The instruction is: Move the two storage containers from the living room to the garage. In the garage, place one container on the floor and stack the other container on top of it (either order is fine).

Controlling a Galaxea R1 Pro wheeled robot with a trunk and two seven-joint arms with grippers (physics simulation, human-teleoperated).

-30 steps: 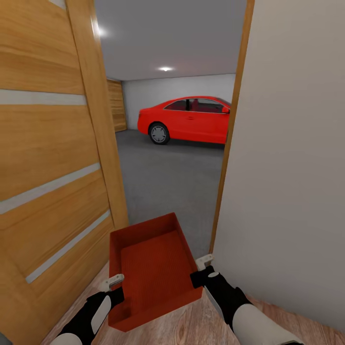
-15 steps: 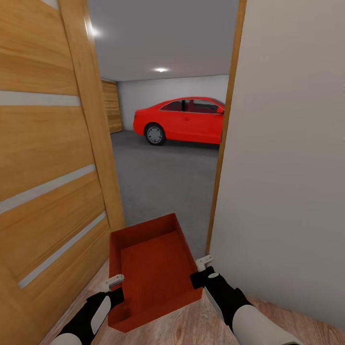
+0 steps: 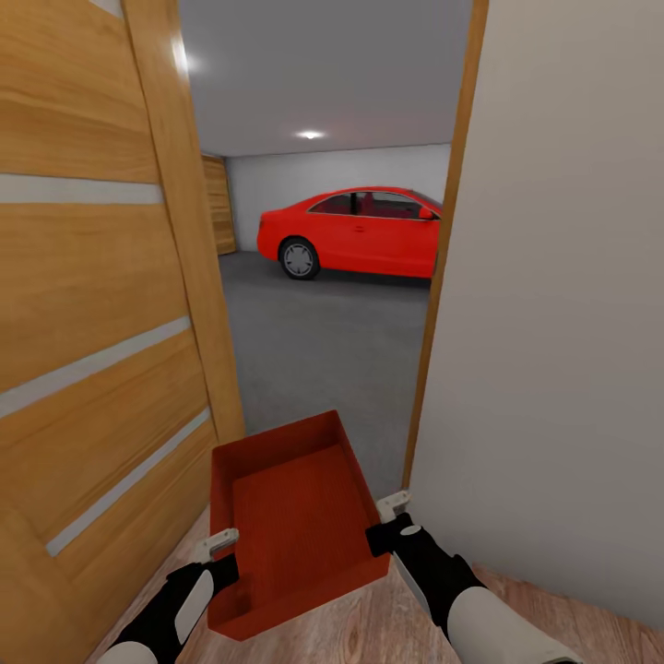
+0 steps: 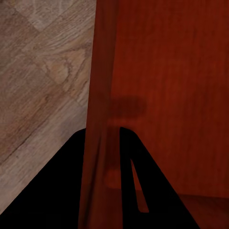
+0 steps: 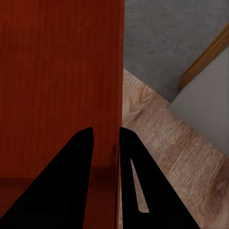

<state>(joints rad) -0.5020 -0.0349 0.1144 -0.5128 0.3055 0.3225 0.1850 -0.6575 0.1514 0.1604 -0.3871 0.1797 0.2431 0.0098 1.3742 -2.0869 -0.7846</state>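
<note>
While wrists see container, head shows car

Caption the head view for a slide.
Both grippers, left and right, carry a red bin through the doorway toward the garage's red car.

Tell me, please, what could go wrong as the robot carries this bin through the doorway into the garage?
The storage container is pinched only by its side walls, left gripper and right gripper, so a jolt could tilt it. The gap between the wooden door and door frame is narrow; an elbow might clip either.
</note>
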